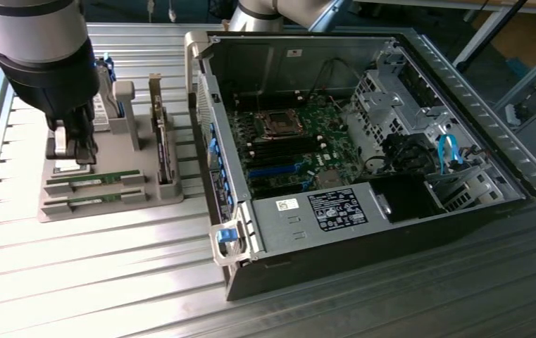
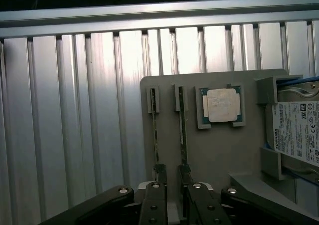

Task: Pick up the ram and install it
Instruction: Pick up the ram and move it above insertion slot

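Hovering over the grey holder (image 1: 117,213) at the exterior view's left of the worktop (image 1: 79,271), the pincer (image 1: 72,160) stands partly open with nothing between its fingers. The ram (image 1: 94,182) stands on edge in that holder just beneath it, beside its twin (image 1: 89,203), well apart from the open computer case (image 1: 277,211).

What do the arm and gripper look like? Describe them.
The arm is a thick silver-grey cylinder ending in a black joint. The gripper is black, with angular linkage bars studded with silver screws and two narrow dark fingers.
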Tool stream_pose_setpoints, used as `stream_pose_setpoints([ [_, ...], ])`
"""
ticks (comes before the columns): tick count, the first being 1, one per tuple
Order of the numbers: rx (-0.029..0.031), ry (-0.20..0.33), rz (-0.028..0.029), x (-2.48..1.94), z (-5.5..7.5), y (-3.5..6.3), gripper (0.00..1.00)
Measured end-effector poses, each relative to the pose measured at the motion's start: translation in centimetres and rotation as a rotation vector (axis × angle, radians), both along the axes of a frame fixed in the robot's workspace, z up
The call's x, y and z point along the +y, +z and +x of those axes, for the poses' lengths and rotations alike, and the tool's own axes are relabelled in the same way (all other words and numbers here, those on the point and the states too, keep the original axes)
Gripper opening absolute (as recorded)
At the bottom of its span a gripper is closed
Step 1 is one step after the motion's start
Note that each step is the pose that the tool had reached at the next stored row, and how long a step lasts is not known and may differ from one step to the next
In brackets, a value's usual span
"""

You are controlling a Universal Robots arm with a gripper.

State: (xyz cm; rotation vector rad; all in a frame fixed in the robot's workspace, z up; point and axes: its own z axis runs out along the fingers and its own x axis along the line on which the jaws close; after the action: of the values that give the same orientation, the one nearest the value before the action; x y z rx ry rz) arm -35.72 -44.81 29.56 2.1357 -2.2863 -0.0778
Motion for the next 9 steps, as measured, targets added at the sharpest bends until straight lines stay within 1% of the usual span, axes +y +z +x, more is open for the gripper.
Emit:
stream_pose_setpoints([
  [9, 0.0, 0.0, 0.0, 0.0, -0.1, -0.75, 0.24],
])
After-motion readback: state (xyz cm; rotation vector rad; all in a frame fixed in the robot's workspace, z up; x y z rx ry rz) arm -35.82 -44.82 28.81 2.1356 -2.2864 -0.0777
